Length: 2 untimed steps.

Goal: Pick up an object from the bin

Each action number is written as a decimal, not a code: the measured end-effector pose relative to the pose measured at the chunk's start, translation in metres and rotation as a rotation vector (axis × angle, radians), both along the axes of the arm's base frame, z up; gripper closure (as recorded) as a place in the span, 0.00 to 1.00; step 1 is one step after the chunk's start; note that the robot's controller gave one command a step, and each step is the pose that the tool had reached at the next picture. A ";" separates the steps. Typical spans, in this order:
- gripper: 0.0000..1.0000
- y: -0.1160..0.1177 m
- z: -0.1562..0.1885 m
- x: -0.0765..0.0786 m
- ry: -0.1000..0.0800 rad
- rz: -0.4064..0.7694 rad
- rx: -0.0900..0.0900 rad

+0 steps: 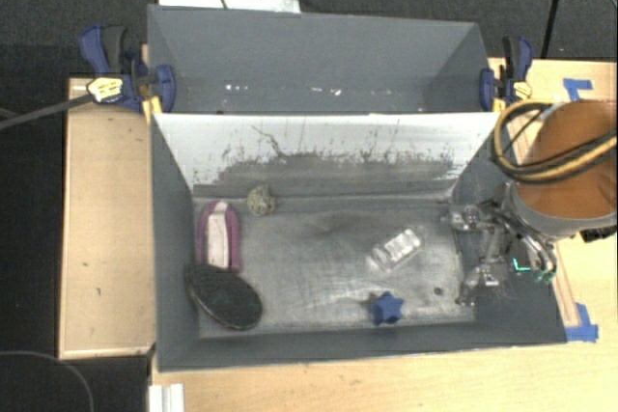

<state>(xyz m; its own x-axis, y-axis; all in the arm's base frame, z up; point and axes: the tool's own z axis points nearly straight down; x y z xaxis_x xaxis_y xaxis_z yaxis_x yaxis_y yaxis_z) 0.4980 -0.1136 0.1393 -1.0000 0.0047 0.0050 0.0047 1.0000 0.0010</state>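
My gripper point(473, 280) hangs at the right side of the bin, close to the right wall, with its fingers pointing down at the floor and nothing seen between them. The nearest loose thing is a clear, crinkled plastic piece point(395, 248), to the gripper's left in the middle of the floor. A small blue star-shaped piece point(386, 308) lies at the front edge, left of and below the gripper.
At the left lie a purple and white bottle-like object point(219, 235) and, in front of it, a flat black oval brush or pad point(224, 296). A small grey-brown lump point(259, 201) sits by the back wall. The arm with its orange cover and cables stands over the right rim.
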 end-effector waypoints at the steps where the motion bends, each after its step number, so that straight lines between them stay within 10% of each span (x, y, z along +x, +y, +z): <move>1: 0.00 0.047 -0.069 0.035 -0.006 -0.249 0.000; 2: 1.00 0.046 -0.068 0.035 -0.004 -0.245 -0.001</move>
<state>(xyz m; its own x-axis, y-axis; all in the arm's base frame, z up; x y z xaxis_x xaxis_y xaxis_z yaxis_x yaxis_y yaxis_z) 0.5328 -0.0676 0.0716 -0.9690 0.2471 0.0009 0.2471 0.9690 0.0005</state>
